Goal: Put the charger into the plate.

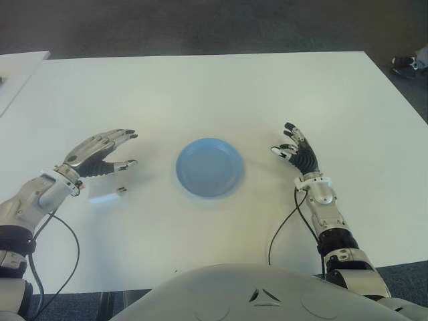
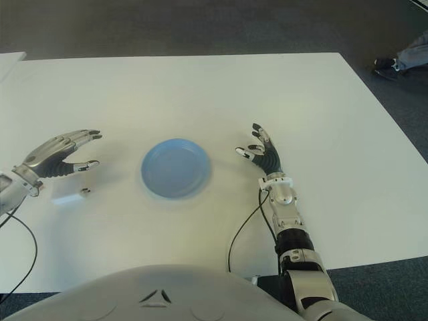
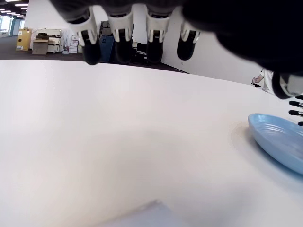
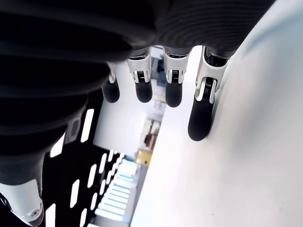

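A white charger lies on the white table, its metal prongs pointing toward the plate. The empty blue plate sits at the table's middle, to the right of the charger. My left hand hovers just over and beyond the charger, fingers spread, holding nothing. In the left wrist view the charger's pale edge shows under the hand, and the plate lies off to one side. My right hand shows to the right of the plate, fingers open and empty.
A second white table's corner shows at the far left. Dark carpet lies beyond the table's far edge. Cables trail from both wrists over the near part of the table.
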Controlling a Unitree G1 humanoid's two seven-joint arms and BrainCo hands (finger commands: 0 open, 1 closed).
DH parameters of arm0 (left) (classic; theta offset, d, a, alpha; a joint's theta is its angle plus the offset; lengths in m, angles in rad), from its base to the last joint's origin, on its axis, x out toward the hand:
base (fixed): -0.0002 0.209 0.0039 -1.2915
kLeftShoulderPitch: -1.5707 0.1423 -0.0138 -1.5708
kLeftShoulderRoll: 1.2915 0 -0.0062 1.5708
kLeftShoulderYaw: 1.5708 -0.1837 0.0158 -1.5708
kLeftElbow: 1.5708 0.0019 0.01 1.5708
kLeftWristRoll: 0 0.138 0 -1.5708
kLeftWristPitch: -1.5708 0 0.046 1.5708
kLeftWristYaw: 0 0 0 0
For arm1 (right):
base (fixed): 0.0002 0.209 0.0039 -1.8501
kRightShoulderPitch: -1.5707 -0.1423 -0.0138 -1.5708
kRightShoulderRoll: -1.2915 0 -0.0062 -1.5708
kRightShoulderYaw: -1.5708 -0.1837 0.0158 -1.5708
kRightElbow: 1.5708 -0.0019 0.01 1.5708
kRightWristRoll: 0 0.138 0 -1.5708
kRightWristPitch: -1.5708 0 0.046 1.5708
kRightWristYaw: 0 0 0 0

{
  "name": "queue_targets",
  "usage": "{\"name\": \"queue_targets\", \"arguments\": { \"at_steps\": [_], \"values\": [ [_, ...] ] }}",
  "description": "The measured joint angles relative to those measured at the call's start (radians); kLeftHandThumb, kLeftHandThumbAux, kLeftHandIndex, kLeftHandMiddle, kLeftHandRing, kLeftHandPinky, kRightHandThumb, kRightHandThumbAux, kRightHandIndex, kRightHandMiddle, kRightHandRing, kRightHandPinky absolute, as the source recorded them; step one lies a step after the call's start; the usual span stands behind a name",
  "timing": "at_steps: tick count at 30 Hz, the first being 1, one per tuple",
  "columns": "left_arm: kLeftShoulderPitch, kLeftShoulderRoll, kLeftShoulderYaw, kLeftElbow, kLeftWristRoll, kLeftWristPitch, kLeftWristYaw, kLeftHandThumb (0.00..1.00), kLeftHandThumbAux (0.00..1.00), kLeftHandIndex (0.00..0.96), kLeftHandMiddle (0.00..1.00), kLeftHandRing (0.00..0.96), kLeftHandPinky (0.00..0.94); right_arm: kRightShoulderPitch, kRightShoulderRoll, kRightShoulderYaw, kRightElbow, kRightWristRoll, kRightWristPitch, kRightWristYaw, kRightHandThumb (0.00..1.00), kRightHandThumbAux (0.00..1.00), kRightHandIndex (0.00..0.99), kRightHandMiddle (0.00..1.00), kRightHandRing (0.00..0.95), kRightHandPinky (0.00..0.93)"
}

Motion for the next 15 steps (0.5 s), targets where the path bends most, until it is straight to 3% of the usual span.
{"name": "queue_targets", "arguments": {
  "at_steps": [15],
  "values": [
    [0.021,0.000,-0.034,0.010,0.034,0.014,0.061,0.458,0.164,0.000,0.000,0.000,0.043,0.058,0.002,-0.003,-0.021,-0.025,-0.085,-0.051,0.170,0.640,0.000,0.036,0.068,0.132]
  ]
}}
